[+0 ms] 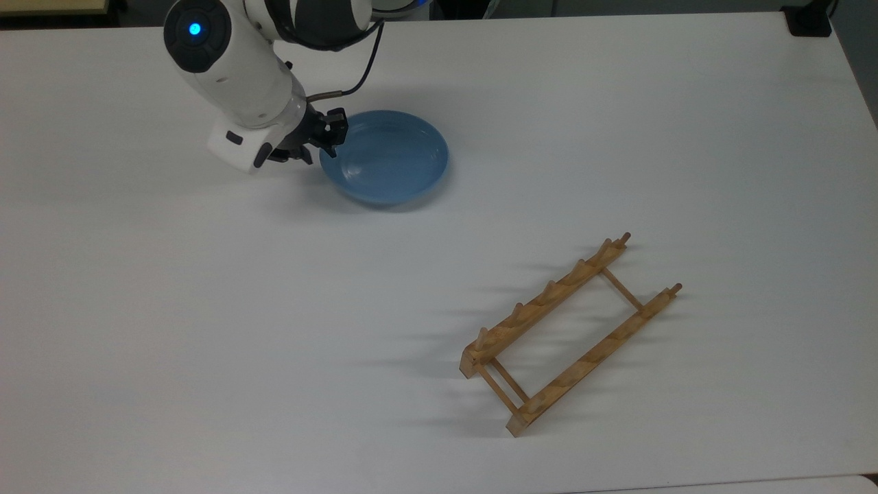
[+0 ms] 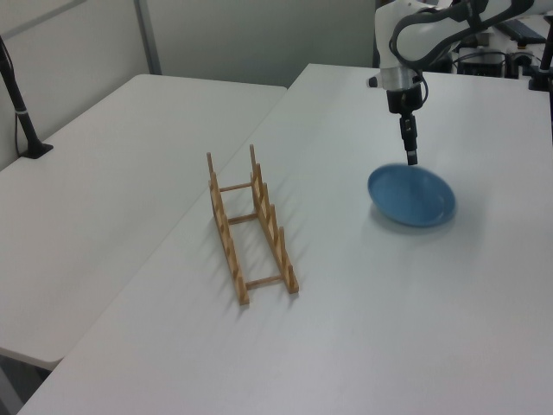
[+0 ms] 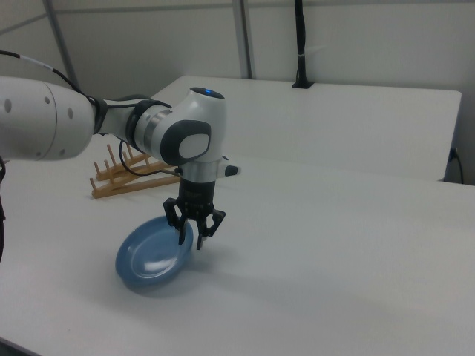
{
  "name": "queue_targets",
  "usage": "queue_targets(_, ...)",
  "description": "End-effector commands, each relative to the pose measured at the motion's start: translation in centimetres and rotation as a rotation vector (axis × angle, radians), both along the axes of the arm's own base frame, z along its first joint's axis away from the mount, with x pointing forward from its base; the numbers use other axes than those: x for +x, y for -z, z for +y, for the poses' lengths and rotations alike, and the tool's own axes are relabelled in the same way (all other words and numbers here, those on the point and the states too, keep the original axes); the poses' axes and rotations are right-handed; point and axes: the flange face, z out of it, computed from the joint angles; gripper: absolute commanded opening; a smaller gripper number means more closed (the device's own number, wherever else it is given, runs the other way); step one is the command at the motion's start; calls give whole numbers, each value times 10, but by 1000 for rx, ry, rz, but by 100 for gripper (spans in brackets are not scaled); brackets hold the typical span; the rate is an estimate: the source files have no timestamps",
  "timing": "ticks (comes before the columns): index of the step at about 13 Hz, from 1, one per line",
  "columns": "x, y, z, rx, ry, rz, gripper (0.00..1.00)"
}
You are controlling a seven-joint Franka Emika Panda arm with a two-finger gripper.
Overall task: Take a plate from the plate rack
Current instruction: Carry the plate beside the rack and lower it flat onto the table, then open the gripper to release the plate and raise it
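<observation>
A wide white tabletop [image 1: 617, 123] carries the scene. A second white table [image 2: 104, 199] stands beside it. Pale partition walls [image 3: 356, 37] and a black pole [image 3: 300, 44] stand behind.

Light-blue plate [image 1: 387, 163] is face-up, still tipping down onto the white worktop [image 1: 206, 309], well apart from the light-brown wooden plate rack [image 1: 566, 334], which stands bare
</observation>
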Motion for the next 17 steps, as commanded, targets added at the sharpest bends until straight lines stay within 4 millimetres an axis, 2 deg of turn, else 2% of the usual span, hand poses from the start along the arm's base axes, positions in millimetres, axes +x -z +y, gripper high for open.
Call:
queue_targets(1,2,-16,-10,7,28,-46,100)
queue_targets(2,4,-25,-10,4,28,-62,100)
queue_targets(3,6,-43,-9,-4,43,-87,100)
queue_targets(5,5,-87,0,-40,148,-143,100)
queue_targets(9,4,-146,32,-94,436,-203,100)
queue_targets(13,-13,-208,64,-107,596,-280,100)
queue_targets(15,-31,-237,72,-115,662,-269,100)
queue_targets(17,-41,-254,70,-121,704,-243,100)
